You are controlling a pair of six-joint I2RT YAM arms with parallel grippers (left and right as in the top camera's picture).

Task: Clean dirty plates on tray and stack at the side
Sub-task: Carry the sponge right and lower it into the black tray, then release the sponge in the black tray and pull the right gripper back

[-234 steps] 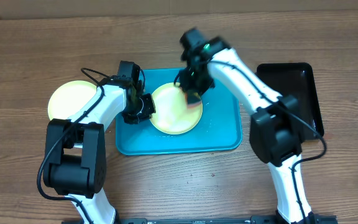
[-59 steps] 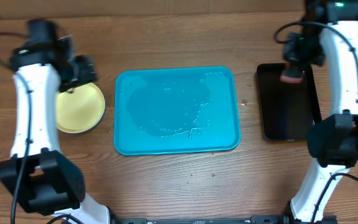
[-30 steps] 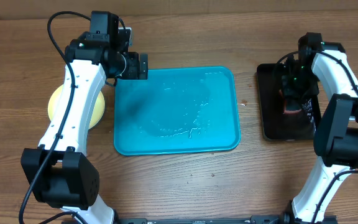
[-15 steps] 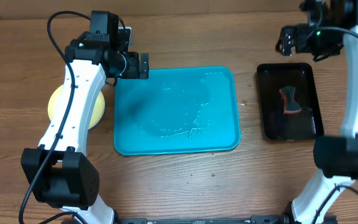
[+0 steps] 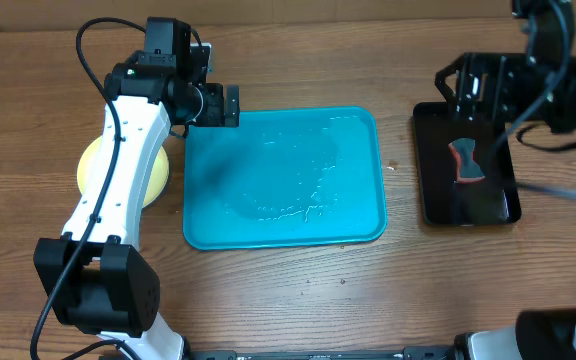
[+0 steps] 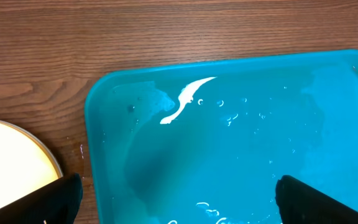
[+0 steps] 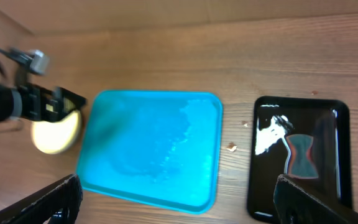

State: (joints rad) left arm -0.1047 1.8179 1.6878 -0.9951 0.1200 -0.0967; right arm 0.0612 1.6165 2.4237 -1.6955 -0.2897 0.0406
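Closest to the left wrist lens, the left gripper [image 6: 179,205] is holding its fingers [image 6: 45,200] wide apart at the bottom corners of the frame, gripping nothing. Just past them the tray [image 6: 229,143] is lying flat. It is turquoise-blue with rounded corners and a raised rim, and its wet floor is glinting with droplets and one white streak of glare. At the lower left of that view a pale yellow plate [image 6: 8,165] is sitting on the wood just beside the tray's left rim, outside the left finger and not touching it.

Seen from overhead, the left gripper is hanging over the tray's upper-left corner. The plate is showing at middle left, half hidden under the white arm, so whether others are lying beneath it cannot be told.

Nearest the right wrist lens, the right gripper [image 7: 178,200] is also spreading its fingers [image 7: 39,202] wide, with nothing between them. The tray is lying well beyond them at centre left. A black tray [image 7: 266,186] at the right is carrying a red and dark sponge [image 7: 301,155].

Brown wood-grain table [image 5: 298,290] is running under everything. A tan cardboard wall [image 5: 268,10] is closing off the top edge.
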